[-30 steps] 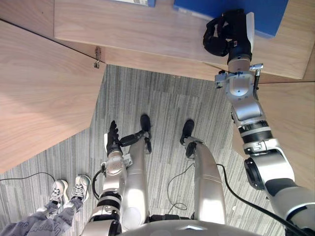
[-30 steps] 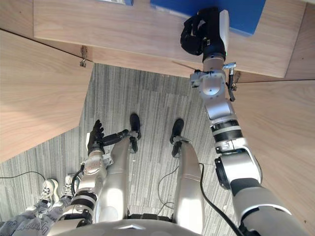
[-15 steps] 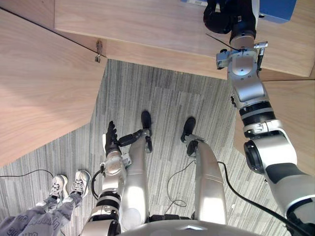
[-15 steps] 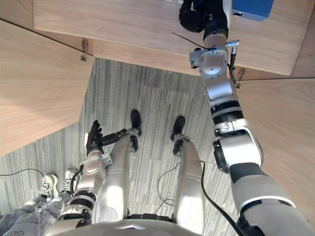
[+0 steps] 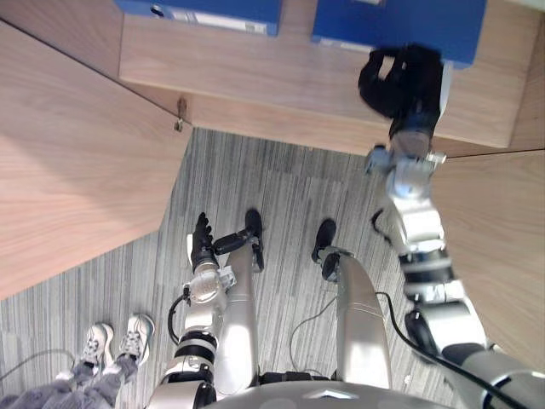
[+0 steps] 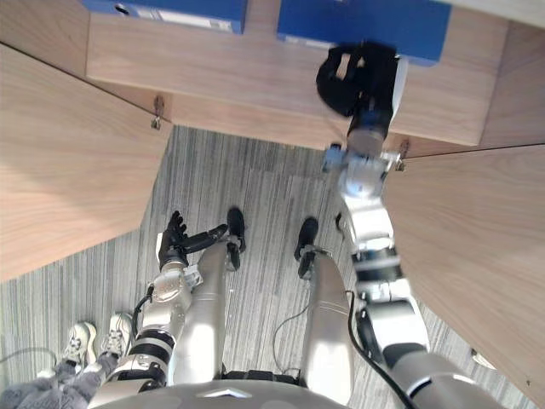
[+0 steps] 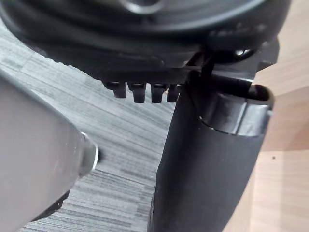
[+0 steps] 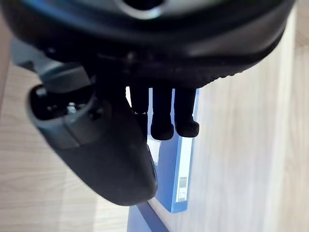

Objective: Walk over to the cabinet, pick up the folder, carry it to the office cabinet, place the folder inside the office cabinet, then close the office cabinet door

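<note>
Right hand [image 5: 407, 81]: raised over the front of the shelf [image 5: 255, 64], fingers [image 8: 163, 126] curled in towards the palm. Nothing is seen enclosed by them. In the right wrist view the blue folder [image 5: 400, 24] is seen past the fingertips, close by; contact cannot be confirmed.

Folder: lying on the shelf inside the cabinet, its near edge just beyond the right hand. A second blue folder [image 5: 204, 8] is noted on the same shelf, well apart towards the robot's left.

Cabinet: the left door [image 5: 77, 162] and the right door [image 5: 502, 239] are both swung open over the grey carpet [image 5: 281, 187].

Left hand [image 5: 202, 243]: hung low beside the body, fingers relaxed and straight, nothing held.

A person's shoes [image 5: 119, 339] are noted at lower left.

Step judged: the folder is set in the cabinet and not gripped, so placement is taken as done or nearly so, and door closing remains. The next move calls for the right hand to be cleared from the shelf without the folder being dragged, then for a door to be pushed to.
</note>
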`<state>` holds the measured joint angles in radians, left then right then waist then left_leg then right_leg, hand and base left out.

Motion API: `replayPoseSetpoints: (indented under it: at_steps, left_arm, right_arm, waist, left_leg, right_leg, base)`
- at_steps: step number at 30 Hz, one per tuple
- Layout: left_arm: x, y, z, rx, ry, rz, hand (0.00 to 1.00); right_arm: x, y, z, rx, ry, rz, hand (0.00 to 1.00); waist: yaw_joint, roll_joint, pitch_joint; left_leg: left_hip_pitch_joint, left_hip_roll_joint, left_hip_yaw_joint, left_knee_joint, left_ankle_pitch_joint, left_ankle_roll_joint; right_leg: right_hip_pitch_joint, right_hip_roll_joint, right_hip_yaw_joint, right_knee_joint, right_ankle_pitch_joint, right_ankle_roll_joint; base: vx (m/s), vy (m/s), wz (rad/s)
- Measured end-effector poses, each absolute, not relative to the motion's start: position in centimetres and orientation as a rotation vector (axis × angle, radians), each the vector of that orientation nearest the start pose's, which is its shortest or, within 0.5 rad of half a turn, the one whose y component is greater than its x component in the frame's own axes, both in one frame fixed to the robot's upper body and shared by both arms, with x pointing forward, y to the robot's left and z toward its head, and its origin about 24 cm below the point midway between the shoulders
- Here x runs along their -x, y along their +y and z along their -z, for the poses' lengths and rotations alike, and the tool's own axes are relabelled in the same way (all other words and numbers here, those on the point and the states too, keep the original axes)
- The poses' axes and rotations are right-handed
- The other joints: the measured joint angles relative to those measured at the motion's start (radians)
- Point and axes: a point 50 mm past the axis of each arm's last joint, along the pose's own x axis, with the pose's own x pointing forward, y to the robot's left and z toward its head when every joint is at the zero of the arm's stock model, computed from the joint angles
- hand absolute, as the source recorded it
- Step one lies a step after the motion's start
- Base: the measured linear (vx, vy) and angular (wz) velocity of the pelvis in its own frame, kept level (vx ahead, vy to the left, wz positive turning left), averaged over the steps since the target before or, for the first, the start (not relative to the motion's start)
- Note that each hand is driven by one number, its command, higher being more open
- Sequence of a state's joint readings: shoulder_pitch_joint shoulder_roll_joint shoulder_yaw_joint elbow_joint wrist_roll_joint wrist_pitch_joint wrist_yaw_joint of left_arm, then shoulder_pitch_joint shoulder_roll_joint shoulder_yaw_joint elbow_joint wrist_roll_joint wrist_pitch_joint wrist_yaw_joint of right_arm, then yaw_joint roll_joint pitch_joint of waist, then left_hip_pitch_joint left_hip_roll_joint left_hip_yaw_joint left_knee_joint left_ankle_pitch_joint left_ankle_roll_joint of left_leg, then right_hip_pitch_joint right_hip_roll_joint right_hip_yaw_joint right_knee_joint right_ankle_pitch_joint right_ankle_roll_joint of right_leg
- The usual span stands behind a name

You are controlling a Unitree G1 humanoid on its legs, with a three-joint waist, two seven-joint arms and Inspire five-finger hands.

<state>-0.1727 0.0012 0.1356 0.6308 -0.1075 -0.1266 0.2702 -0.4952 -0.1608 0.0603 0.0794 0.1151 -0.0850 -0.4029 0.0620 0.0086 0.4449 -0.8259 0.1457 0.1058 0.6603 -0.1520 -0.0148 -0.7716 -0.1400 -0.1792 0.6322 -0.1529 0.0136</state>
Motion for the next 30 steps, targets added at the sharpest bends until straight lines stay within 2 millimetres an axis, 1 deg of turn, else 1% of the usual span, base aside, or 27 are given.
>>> replayPoseSetpoints:
  at_steps: [2,3,4,5,6,8,9,11,12,14,15,16,17,19,21,24,25,28,30]
  left_arm:
    - [-25.0,18.1,5.4,0.068,0.379,-0.365,1.00]
    - [-24.8,18.0,5.5,0.059,0.385,-0.358,1.00]
    - [-24.3,18.0,5.9,0.052,0.401,-0.354,1.00]
    - [-23.8,18.0,6.3,0.049,0.420,-0.346,1.00]
    - [-23.5,17.9,6.6,0.046,0.429,-0.342,1.00]
    - [-22.1,17.9,7.5,0.037,0.473,-0.336,1.00]
    - [-21.8,17.9,7.8,0.036,0.486,-0.335,1.00]
    - [-20.3,18.2,9.2,0.015,0.560,-0.336,1.00]
    - [-19.9,18.3,9.6,0.010,0.583,-0.335,1.00]
    - [-18.1,18.7,11.2,-0.009,0.681,-0.330,1.00]
    - [-17.8,18.7,11.5,-0.015,0.697,-0.327,1.00]
    - [-17.4,18.7,11.8,-0.029,0.717,-0.320,1.00]
    - [-16.8,18.8,12.2,-0.049,0.747,-0.309,1.00]
    - [-16.0,18.9,12.8,-0.066,0.782,-0.302,1.00]
    - [-14.7,19.1,13.4,-0.090,0.833,-0.289,1.00]
    - [-13.7,19.1,14.0,-0.094,0.877,-0.284,1.00]
    - [-13.2,19.0,14.3,-0.104,0.903,-0.270,1.00]
    - [-12.4,19.0,14.8,-0.114,0.943,-0.254,1.00]
    - [-12.2,19.1,14.9,-0.114,0.956,-0.250,1.00]
  right_arm:
    - [-30.6,-13.7,-13.5,-0.051,-0.385,0.150,0.00]
    - [-30.1,-13.5,-12.7,-0.055,-0.361,0.132,0.00]
    - [-29.1,-12.9,-11.0,-0.067,-0.307,0.101,0.00]
    - [-28.2,-12.5,-9.4,-0.079,-0.250,0.074,0.00]
    - [-27.8,-12.3,-8.6,-0.083,-0.222,0.062,0.00]
    - [-25.9,-11.7,-6.0,-0.102,-0.124,0.030,0.00]
    - [-25.5,-11.8,-5.4,-0.108,-0.104,0.032,0.00]
    - [-23.9,-11.9,-2.5,-0.099,0.001,0.032,0.00]
    - [-23.6,-12.0,-1.7,-0.076,0.033,0.029,0.00]
    - [-22.6,-12.5,2.2,0.011,0.189,0.025,0.00]
    - [-22.4,-12.8,3.0,0.038,0.226,0.030,0.00]
    - [-21.9,-13.2,4.3,0.063,0.283,0.038,0.00]
    - [-21.0,-14.0,6.1,0.094,0.374,0.057,0.00]
    - [-19.8,-14.8,7.9,0.132,0.466,0.070,0.00]
    - [-18.0,-16.0,10.1,0.170,0.600,0.093,0.00]
    - [-16.8,-16.7,11.5,0.208,0.682,0.099,0.00]
    - [-16.0,-17.2,12.3,0.214,0.738,0.116,1.00]
    - [-14.5,-17.9,13.6,0.196,0.840,0.154,1.00]
    - [-13.5,-18.3,14.4,0.182,0.908,0.186,1.00]
  waist:
    - [-0.014,-0.001,-0.001]
    - [-0.015,-0.001,-0.002]
    - [-0.017,-0.002,-0.004]
    - [-0.019,-0.002,-0.006]
    - [-0.019,-0.003,-0.012]
    - [-0.021,-0.009,-0.050]
    - [-0.021,-0.010,-0.059]
    - [-0.029,-0.026,-0.113]
    - [-0.033,-0.030,-0.125]
    - [-0.055,-0.039,-0.182]
    - [-0.058,-0.039,-0.188]
    - [-0.060,-0.038,-0.196]
    - [-0.063,-0.034,-0.203]
    - [-0.067,-0.030,-0.222]
    - [-0.068,-0.023,-0.246]
    - [-0.068,-0.015,-0.272]
    - [-0.070,-0.013,-0.281]
    - [-0.071,-0.015,-0.303]
    - [-0.071,-0.017,-0.305]
  left_leg:
    - [0.075,0.002,0.015,-0.023,-0.009,-0.005]
    - [0.095,0.002,0.021,-0.032,-0.009,-0.005]
    - [0.140,0.002,0.028,-0.050,-0.013,-0.002]
    - [0.190,0.002,0.034,-0.072,-0.009,-0.007]
    - [0.211,0.002,0.038,-0.082,-0.006,-0.005]
    - [0.288,0.003,0.051,-0.131,-0.004,-0.010]
    - [0.305,0.003,0.052,-0.144,-0.003,-0.012]
    - [0.386,-0.003,0.060,-0.224,0.015,-0.022]
    - [0.410,-0.005,0.063,-0.249,0.021,-0.023]
    - [0.482,-0.015,0.068,-0.339,0.051,-0.031]
    - [0.502,-0.017,0.071,-0.361,0.059,-0.033]
    - [0.528,-0.021,0.074,-0.392,0.068,-0.034]
    - [0.574,-0.028,0.077,-0.436,0.081,-0.037]
    - [0.613,-0.035,0.081,-0.481,0.094,-0.038]
    - [0.683,-0.042,0.092,-0.548,0.115,-0.044]
    - [0.715,-0.046,0.102,-0.581,0.127,-0.045]
    - [0.737,-0.048,0.104,-0.601,0.134,-0.045]
    - [0.756,-0.052,0.107,-0.628,0.152,-0.044]
    - [0.778,-0.056,0.107,-0.648,0.164,-0.042]
  right_leg:
    - [0.069,0.004,0.008,-0.026,0.000,0.003]
    - [0.087,0.004,0.010,-0.033,0.001,0.004]
    - [0.126,0.006,0.013,-0.050,0.002,0.006]
    - [0.173,0.008,0.014,-0.071,0.003,0.008]
    - [0.193,0.009,0.015,-0.081,0.003,0.009]
    - [0.262,0.019,0.020,-0.130,0.007,0.015]
    - [0.280,0.021,0.020,-0.145,0.009,0.017]
    - [0.356,0.030,0.022,-0.225,0.026,0.023]
    - [0.379,0.032,0.021,-0.250,0.032,0.025]
    - [0.457,0.042,0.016,-0.354,0.067,0.030]
    - [0.478,0.044,0.016,-0.379,0.077,0.032]
    - [0.505,0.047,0.016,-0.416,0.090,0.035]
    - [0.551,0.049,0.017,-0.463,0.105,0.039]
    - [0.585,0.051,0.018,-0.501,0.117,0.044]
    - [0.642,0.053,0.022,-0.549,0.133,0.046]
    - [0.665,0.056,0.029,-0.570,0.142,0.047]
    - [0.684,0.058,0.031,-0.587,0.151,0.045]
    - [0.694,0.062,0.039,-0.604,0.166,0.043]
    - [0.713,0.063,0.041,-0.622,0.178,0.040]
  base:
    - [0.02,-0.004,-0.12]
    - [0.05,-0.018,-0.13]
    - [0.08,-0.027,-0.11]
    - [0.08,-0.021,-0.10]
    - [0.10,-0.022,-0.09]
    - [0.12,-0.017,-0.11]
    - [0.14,-0.014,-0.09]
    - [0.17,-0.007,-0.06]
    - [0.21,-0.002,-0.03]
    - [0.23,0.005,-0.01]
    - [0.18,0.013,-0.03]
    - [0.15,0.021,-0.05]
    - [0.11,0.020,-0.04]
    - [0.11,0.015,-0.03]
    - [0.10,0.006,-0.09]
    - [0.03,-0.002,-0.11]
    - [0.01,-0.003,-0.06]
    - [-0.05,-0.003,-0.06]
    - [-0.09,-0.006,-0.05]
